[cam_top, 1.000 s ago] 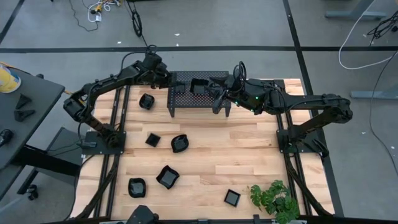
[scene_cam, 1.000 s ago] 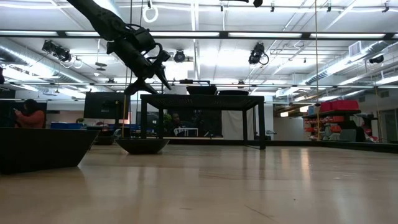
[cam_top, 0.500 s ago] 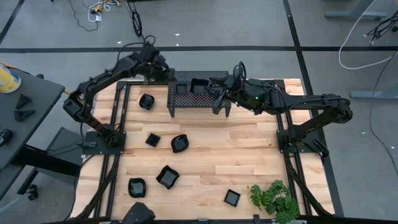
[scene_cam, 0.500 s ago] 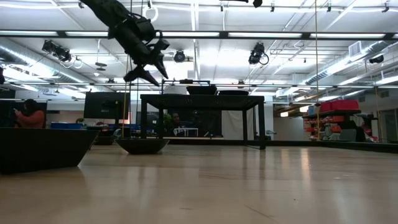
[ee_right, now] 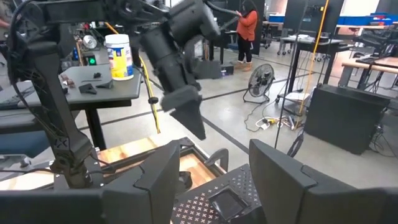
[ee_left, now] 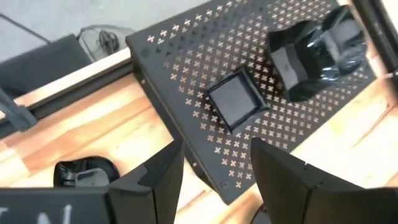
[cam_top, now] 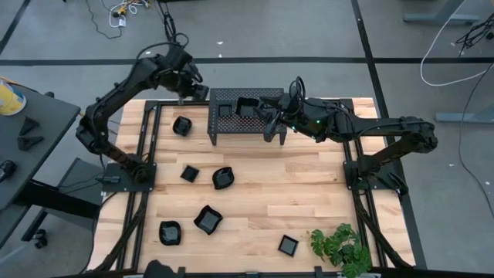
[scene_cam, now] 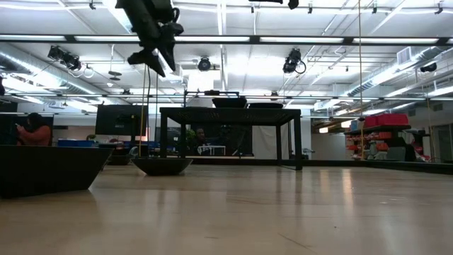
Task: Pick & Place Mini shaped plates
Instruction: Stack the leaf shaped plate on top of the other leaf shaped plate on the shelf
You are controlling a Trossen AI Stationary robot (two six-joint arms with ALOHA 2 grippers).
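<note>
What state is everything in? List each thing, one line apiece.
left gripper: fingers open, empty, raised high beside the stand's left end.
right gripper: fingers open, empty, over the stand.
perforated stand: upright on the table, carrying two plates.
square plate: flat on the stand, rim up, not gripped.
six plates on the table: lying loose, none held.
plant: standing at the table's near right corner.
</note>
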